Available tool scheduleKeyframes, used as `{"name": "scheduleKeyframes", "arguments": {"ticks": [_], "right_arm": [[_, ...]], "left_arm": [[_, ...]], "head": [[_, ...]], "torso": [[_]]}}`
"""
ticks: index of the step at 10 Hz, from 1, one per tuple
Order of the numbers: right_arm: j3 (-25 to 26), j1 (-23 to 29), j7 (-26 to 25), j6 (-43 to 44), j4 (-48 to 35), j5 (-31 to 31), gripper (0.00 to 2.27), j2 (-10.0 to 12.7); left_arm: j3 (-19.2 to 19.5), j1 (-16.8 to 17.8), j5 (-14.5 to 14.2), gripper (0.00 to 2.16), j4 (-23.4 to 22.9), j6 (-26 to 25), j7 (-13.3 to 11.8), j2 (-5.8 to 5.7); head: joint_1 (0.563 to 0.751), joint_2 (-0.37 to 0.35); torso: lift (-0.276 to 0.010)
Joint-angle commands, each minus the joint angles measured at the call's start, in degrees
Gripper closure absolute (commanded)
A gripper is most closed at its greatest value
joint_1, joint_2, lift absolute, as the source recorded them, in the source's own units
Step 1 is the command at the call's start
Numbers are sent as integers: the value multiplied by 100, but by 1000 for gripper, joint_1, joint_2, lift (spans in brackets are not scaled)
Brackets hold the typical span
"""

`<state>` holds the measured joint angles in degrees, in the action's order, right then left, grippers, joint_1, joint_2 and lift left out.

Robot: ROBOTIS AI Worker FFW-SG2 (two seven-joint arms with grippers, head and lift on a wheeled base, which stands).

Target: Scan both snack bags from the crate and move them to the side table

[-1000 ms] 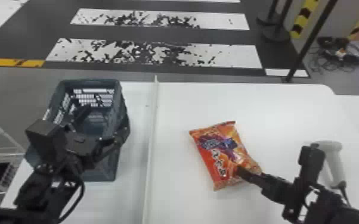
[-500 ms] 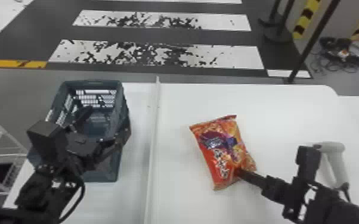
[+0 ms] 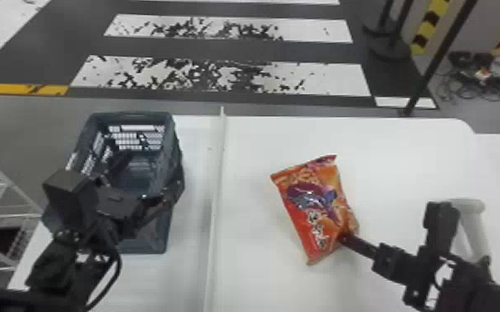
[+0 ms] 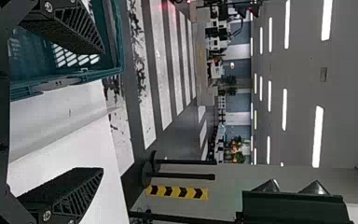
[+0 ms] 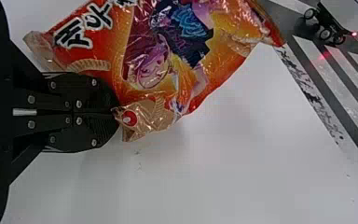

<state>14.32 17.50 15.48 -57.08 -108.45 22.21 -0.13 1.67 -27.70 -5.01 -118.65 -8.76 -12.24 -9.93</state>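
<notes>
An orange-red snack bag (image 3: 315, 207) is held at its near right edge by my right gripper (image 3: 346, 238), over the white table right of the divider. In the right wrist view, the flat fingers of my right gripper (image 5: 114, 113) are closed together on a crinkled edge of the snack bag (image 5: 168, 56). My left gripper (image 3: 170, 193) is parked by the dark crate (image 3: 153, 244). The left wrist view has my left gripper (image 4: 100, 109) with fingers wide apart and nothing between them, close to the crate (image 4: 65, 79). No bag can be made out inside the visible part of the crate.
A raised white divider (image 3: 216, 199) runs between the crate and the bag. A pale handheld scanner (image 3: 475, 228) stands at the right, partly behind my right arm. A wire rack (image 3: 4, 215) is at the far left, and a black post (image 3: 440, 58) rises beyond the table.
The bag has tilted a little in my right gripper, and its printed front has turned slightly. The head view has shifted slightly. My left arm keeps its pose.
</notes>
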Motion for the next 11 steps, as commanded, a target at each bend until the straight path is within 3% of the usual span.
{"name": "scheduleKeyframes", "arguments": {"ticks": [1,3,5,9,11], "right_arm": [[-9,192,-177,333,-466,-138,2253,13],[-70,342,-450,667,-994,-700,2256,-4],[-492,500,-924,1317,-1442,-2080,2256,-180],[-2012,790,-2085,2196,-1152,-5244,2256,-804],[-2830,834,-2920,1985,-642,-6800,2256,-1226]], "left_arm": [[0,1,0,103,0,0,2,0],[0,1,0,103,0,0,11,9],[0,1,0,103,9,0,20,0],[-9,10,-9,103,26,18,37,0],[-9,10,-26,103,97,71,37,-18]], "head": [[695,1],[695,-25],[695,-73],[695,-129],[695,-125]], "torso": [[-75],[-75],[-75],[-75],[-75]]}}
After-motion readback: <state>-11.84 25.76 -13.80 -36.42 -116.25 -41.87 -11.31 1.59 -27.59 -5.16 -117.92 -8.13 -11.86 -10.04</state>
